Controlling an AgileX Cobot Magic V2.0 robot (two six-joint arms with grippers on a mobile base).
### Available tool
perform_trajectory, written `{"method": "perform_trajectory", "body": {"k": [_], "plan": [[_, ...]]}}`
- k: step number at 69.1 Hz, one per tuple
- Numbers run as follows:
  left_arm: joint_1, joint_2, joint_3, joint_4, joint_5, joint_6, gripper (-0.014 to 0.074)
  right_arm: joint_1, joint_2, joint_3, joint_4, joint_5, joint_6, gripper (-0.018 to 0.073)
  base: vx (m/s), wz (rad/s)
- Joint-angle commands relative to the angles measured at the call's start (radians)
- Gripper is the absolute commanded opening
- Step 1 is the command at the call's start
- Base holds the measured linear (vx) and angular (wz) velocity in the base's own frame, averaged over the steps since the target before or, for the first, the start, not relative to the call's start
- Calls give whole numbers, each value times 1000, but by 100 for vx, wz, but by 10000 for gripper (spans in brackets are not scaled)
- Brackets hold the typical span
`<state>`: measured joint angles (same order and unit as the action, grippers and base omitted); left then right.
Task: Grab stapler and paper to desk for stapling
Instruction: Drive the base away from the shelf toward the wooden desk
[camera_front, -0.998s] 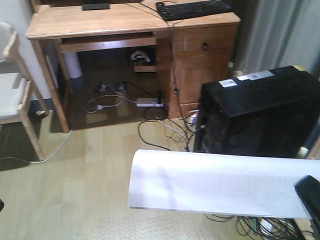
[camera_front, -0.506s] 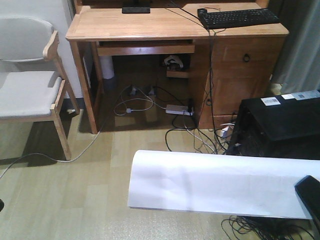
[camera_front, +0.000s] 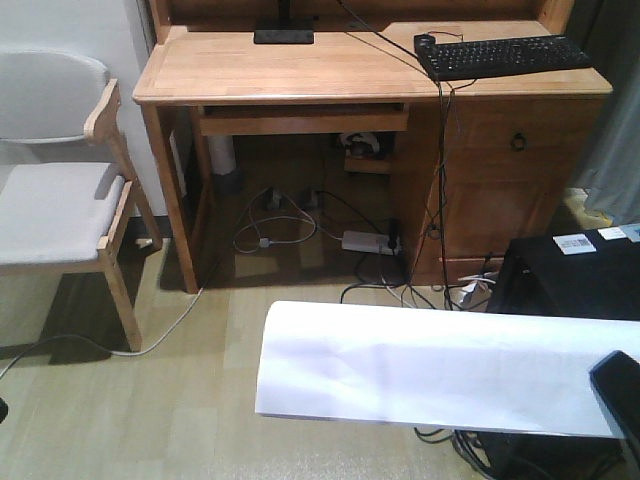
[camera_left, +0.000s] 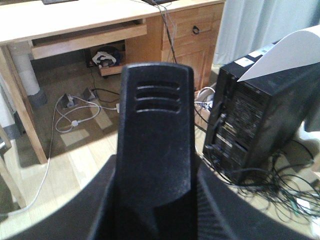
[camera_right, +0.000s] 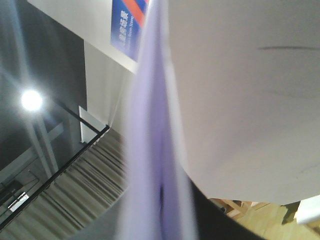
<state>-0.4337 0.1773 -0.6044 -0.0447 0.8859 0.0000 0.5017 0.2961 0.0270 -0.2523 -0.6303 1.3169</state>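
Across the bottom of the front view, the white paper (camera_front: 430, 365) hangs out flat and curled, and my right gripper (camera_front: 622, 395) holds it at its right end. The right wrist view shows the paper (camera_right: 240, 100) edge-on, running down between the jaws of my right gripper (camera_right: 160, 200), which is shut on it. My left gripper (camera_left: 155, 200) is shut on the black stapler (camera_left: 155, 125), which stands up between its jaws and shows three slots near the top. The oak desk (camera_front: 350, 65) stands ahead, across the floor, with its top partly bare.
A black keyboard (camera_front: 500, 55) lies on the desk's right end. A grey-cushioned wooden chair (camera_front: 60, 200) stands to the left. A black PC tower (camera_front: 575, 275) sits on the floor at the right. Loose cables (camera_front: 300, 225) run under the desk.
The view has swung left: the desk and PC tower slid right in the front view and the chair came more fully into sight. The paper and right gripper keep their place in the frame.
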Motion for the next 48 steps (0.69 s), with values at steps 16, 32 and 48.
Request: {"method": "perform_trajectory", "body": {"k": [16,32,48], "plan": [[-3,14,-27,-7,-111,-8,-6,-4,5,5,-1,-70,-10,-5,28,-4],[-3,14,-27,-7,-111,-8,-6,-4,5,5,-1,-70,-10,-5,27,-3],[-3,14,-27,-7,-111,-8,-6,-4,5,5,-1,-70,-10,-5,25,1]]}}
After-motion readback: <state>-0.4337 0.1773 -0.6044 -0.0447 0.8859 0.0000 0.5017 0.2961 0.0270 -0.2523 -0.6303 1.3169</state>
